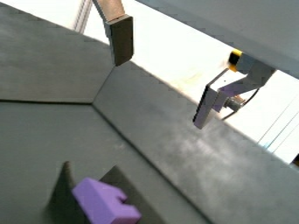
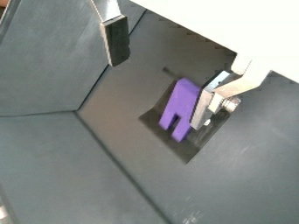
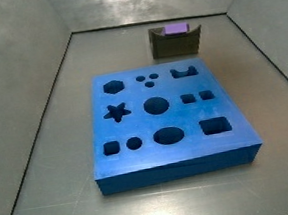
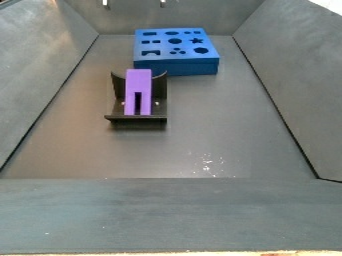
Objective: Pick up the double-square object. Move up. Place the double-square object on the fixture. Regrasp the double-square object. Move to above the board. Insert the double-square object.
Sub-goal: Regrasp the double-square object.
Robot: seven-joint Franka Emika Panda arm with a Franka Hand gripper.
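Dark grey surface down there, boxed in by sloping grey walls in both side views. The board lies flat at mid-frame, bright blue, its star, circle, square and hexagon cut-outs all showing dark. Behind it, toward the top of that side view, stands the fixture, well apart from the board.

The pincer is up above the fixture and holds nothing: its jaws stand wide, one finger at the upper left of the wrist view, the other at the right. The double-square object lies below, just beside that right finger in the frame, not gripped.

The fixture holds the double-square object, lying along its dipped middle between the raised sides, notched end toward the lower part of the frame.
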